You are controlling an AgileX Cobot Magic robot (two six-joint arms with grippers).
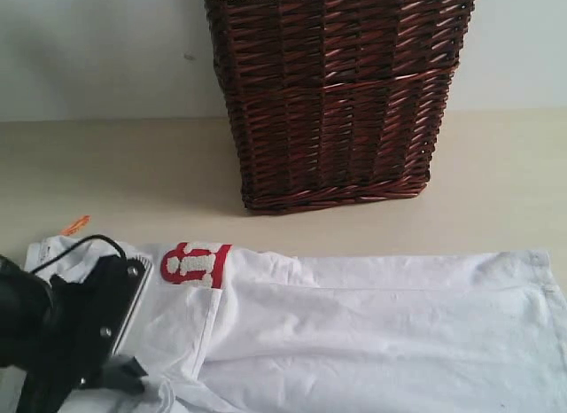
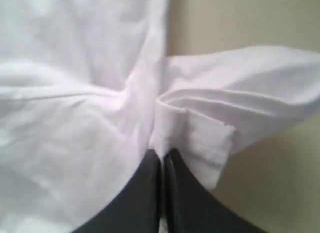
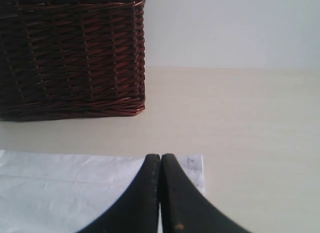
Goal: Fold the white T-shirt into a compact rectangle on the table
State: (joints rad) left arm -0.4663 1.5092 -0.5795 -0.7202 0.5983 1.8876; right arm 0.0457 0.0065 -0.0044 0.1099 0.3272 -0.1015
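Note:
The white T-shirt lies spread across the near part of the table. Its red-outlined letters show on a folded-over part at the left, and an orange neck tag pokes out beyond that end. My left gripper is low at the shirt's left end. In the left wrist view the left gripper is shut on a pinch of white cloth beside a folded sleeve hem. My right gripper is shut with nothing in it, above a corner of the shirt. It is out of the exterior view.
A tall dark brown wicker basket with a white lace rim stands on the table behind the shirt, close to its far edge. In the right wrist view the basket is beyond the shirt's corner. A pale wall runs along the back.

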